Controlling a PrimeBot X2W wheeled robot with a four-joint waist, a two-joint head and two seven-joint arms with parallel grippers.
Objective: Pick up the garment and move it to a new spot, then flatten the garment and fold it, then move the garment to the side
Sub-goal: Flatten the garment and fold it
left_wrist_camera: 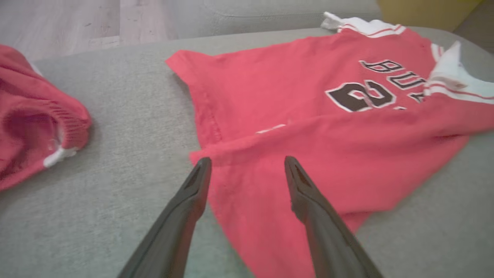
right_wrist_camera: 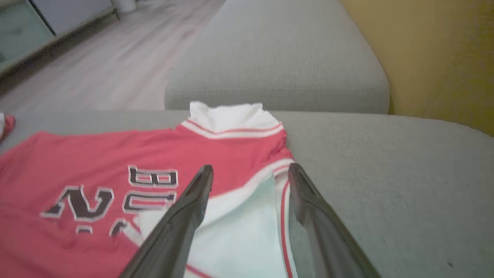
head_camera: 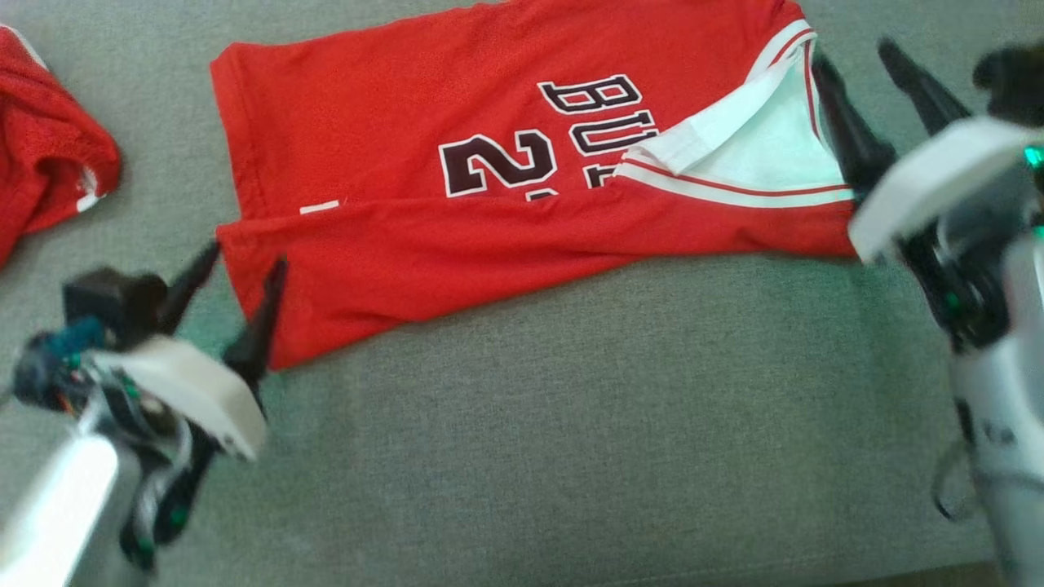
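A red jersey with white trim and dark lettering, the garment, lies on the grey cushion with its near long edge folded over the front. My left gripper is open at the garment's bottom-left corner, fingers spread over the folded hem. At the collar end my right gripper is open too, its fingers above the white neckline. Neither holds any cloth.
Another red garment lies crumpled at the cushion's left edge, seen too in the left wrist view. A second grey cushion and a wooden floor lie beyond. A yellow wall stands to the right.
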